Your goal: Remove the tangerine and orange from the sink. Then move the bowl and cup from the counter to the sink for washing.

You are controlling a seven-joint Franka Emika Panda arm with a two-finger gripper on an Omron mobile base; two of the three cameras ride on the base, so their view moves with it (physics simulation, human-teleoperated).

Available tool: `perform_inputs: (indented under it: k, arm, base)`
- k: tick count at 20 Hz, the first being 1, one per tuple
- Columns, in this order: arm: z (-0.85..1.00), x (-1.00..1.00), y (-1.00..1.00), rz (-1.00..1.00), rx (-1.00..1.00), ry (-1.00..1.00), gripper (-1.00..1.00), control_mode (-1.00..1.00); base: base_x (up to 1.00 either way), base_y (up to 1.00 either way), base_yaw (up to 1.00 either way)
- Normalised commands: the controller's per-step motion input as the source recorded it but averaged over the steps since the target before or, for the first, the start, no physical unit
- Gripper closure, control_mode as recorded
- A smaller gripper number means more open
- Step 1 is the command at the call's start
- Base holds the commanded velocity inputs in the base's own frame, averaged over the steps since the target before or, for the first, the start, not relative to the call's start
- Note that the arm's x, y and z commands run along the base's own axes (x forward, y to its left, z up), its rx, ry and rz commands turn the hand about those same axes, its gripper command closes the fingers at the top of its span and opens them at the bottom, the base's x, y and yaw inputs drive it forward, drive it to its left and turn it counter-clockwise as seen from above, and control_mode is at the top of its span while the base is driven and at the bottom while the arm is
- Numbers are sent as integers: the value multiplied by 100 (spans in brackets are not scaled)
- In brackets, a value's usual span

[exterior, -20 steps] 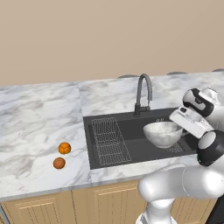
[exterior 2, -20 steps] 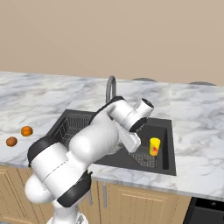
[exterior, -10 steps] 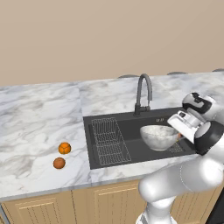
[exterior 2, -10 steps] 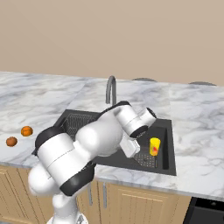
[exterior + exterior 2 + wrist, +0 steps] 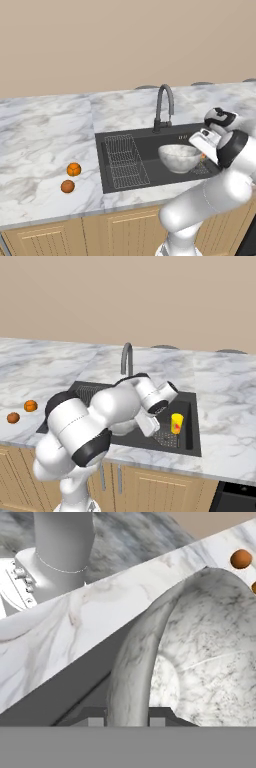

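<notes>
- Pincer (image 5: 122, 719) is pinched on the bowl (image 5: 179, 156) rim, held inside the sink (image 5: 150, 179) — cup (image 5: 176, 423) already in.
- Next: bowl to be lowered, then released.

In the right base view the arm's white body hides most of the bowl (image 5: 125, 428) and much of the sink (image 5: 192, 423). In the hand view the bowl's (image 5: 200, 662) right side is cut off by the edge, as is one orange fruit (image 5: 254, 588). Which fruit (image 5: 68, 186) is the tangerine is too small to tell.
</notes>
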Motion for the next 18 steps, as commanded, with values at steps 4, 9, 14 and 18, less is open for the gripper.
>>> perform_inputs:
  k: [4, 9, 14, 18]
  arm:
    - [-22, 8, 2, 0, 0, 0, 100, -100]
    - [-21, 11, 5, 0, 0, 0, 100, -100]
    - [-16, 14, 5, 0, 0, 0, 100, -100]
    - [-19, 14, 2, 0, 0, 0, 100, -100]
  base:
    - [0, 0, 0]
    - [0, 0, 0]
    - [0, 0, 0]
    - [0, 0, 0]
